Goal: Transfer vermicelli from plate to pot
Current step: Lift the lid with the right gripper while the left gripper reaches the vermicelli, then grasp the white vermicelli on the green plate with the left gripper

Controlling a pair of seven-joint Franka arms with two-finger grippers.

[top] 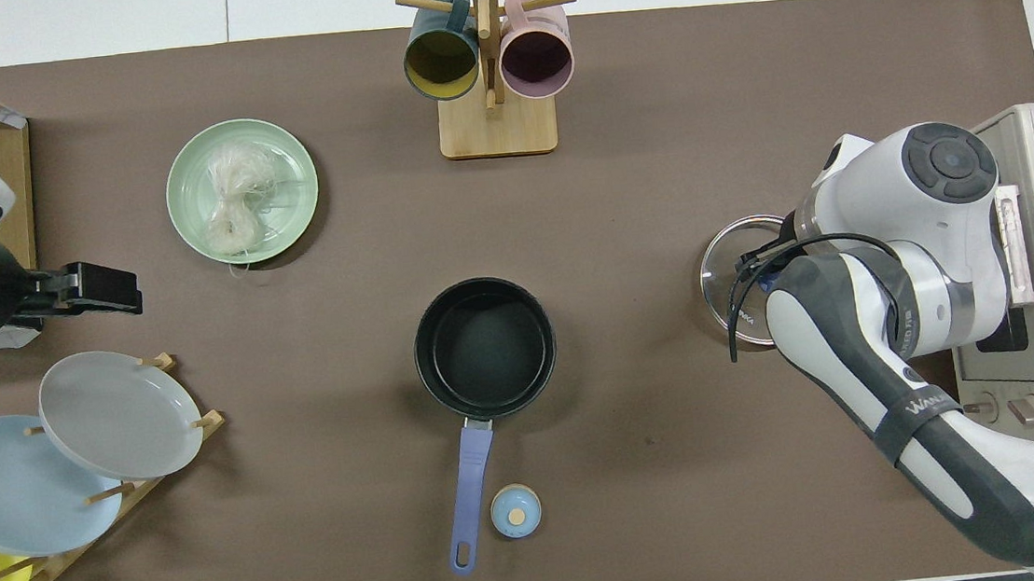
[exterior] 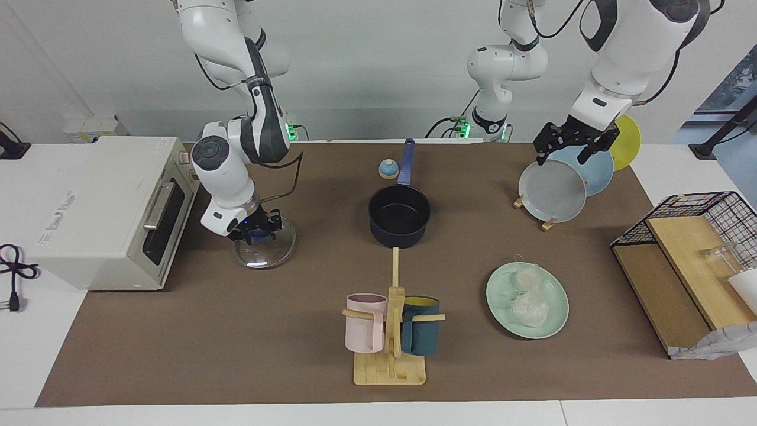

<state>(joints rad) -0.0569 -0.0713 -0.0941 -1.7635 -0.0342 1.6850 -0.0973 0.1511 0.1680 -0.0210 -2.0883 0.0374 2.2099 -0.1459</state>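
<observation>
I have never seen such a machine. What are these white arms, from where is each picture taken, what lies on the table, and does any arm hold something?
These are two robot arms, each ending in a two-finger tool. One picture looks at them from across the table; the other looks down from above their own end.

On the brown mat stand a small dark navy saucepan with a long blue handle, open and empty, and a round pale mint-green plate carrying a whitish clump of thin glassy vermicelli. There are also a wooden mug stand, a rack of upright plates, a white toaster oven and a small blue knob-shaped object.

The right tool is down on the knob of a round glass lid lying beside the oven; whether it grips it is unclear. The left tool hangs above the plate rack, open and holding nothing.
</observation>
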